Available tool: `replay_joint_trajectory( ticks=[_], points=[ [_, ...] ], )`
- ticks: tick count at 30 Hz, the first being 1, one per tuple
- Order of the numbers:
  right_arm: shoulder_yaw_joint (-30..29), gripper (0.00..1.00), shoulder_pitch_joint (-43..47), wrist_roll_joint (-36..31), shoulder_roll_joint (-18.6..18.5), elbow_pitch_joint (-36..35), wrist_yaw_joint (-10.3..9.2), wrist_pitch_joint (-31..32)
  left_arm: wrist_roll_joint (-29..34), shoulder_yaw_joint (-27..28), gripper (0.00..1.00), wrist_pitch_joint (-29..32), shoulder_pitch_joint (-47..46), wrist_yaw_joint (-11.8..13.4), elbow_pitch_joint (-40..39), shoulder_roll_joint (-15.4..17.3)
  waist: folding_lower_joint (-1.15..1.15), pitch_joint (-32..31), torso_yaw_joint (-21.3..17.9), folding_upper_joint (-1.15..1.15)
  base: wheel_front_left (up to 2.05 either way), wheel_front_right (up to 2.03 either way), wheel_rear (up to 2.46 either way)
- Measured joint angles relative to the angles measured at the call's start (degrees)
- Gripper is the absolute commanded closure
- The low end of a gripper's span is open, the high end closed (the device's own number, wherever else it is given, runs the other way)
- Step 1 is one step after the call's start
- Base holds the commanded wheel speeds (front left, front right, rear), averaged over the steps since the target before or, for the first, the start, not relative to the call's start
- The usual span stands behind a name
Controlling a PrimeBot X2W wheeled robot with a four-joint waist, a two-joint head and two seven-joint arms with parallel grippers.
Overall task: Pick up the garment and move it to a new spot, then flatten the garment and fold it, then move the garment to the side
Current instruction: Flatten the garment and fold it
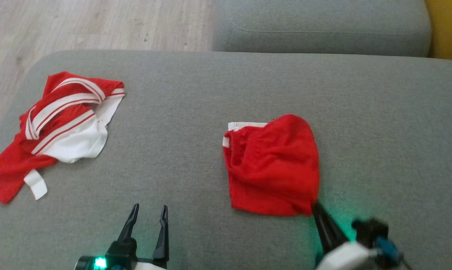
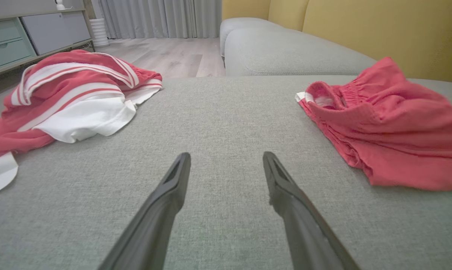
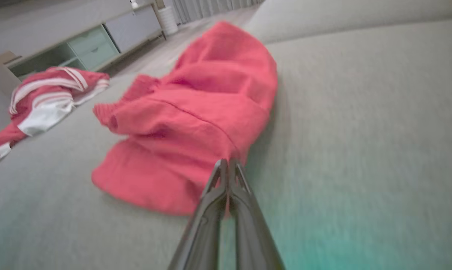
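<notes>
A: Entry one, for the red garment: lying on the grey cushion, right of centre. Bunched into a compact, roughly squared heap, with the white-trimmed waistband edge turned toward the far left corner. Not lifted clear; resting on the cushion.

B: Noted. And for the right gripper?

A: Closed tight, fingers pressed together, pinching the near right corner of that garment. Shown most plainly from the right wrist, with cloth caught at the very tips.

B: For the left gripper?

A: Spread wide, holding nothing. Hovering above bare cushion between the two cloths, well apart from both.

B: Anything else to list?

A: One striped garment, red and white, crumpled near the cushion's left edge. Untouched by either gripper.

B: Progress, then?

A: Judged early: grasp made, lift not yet begun. Hard to call the heap a finished fold, being too lumpy and uneven at the edges, so probably at the first pick-up. Left to do, on that reading: carrying to a new spot, flattening, folding, setting aside. Cannot rule out a late stage, with the corner grip serving the last move to the side.
</notes>
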Motion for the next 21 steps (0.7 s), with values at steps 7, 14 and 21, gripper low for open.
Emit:
replay_joint_trajectory(
  ticks=[7, 14, 21],
  points=[
    [-0.3, 0.86, 5.5, -1.8, -1.1, 1.6, 0.00, 0.0, 0.0, 0.1, 0.00, 0.0, 0.0, 0.0, 0.0, 0.0, 0.00, -0.4, -2.1, 0.00, 0.00, 0.00, 0.00],
    [-3.6, 0.00, 5.2, -1.7, -1.1, -3.1, 0.00, 0.0, 0.0, 0.7, 0.00, 0.0, 0.0, 0.0, 0.1, 0.0, 0.00, -1.1, -3.5, 0.00, 0.00, 0.00, 0.00],
    [-11.0, 0.00, 3.1, -5.0, -0.8, -13.9, 0.00, 0.0, 0.1, 3.2, 0.00, 0.0, 0.0, 0.1, -1.1, 0.0, 0.00, -1.7, -4.7, 0.00, 0.00, 0.00, 0.00]
  ],
)
